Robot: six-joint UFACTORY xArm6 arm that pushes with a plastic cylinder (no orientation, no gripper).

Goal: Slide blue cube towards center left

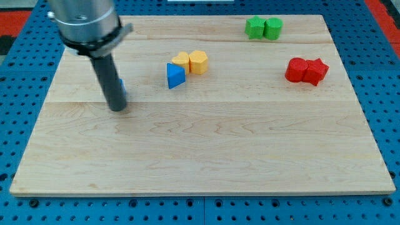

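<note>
my tip (pixel 117 109) hides blue cube (pixel 122 89) | blue wedge (pixel 175 75), yellow blocks (pixel 191 62) right | no hand visible

arm: grey metal cylinder | dark collar | my tip (pixel 117 109): straight dark rod

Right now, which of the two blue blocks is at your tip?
The blue cube, mostly hidden behind my tip at the view's left. The blue triangular block sits apart, beside the yellow blocks.
</note>
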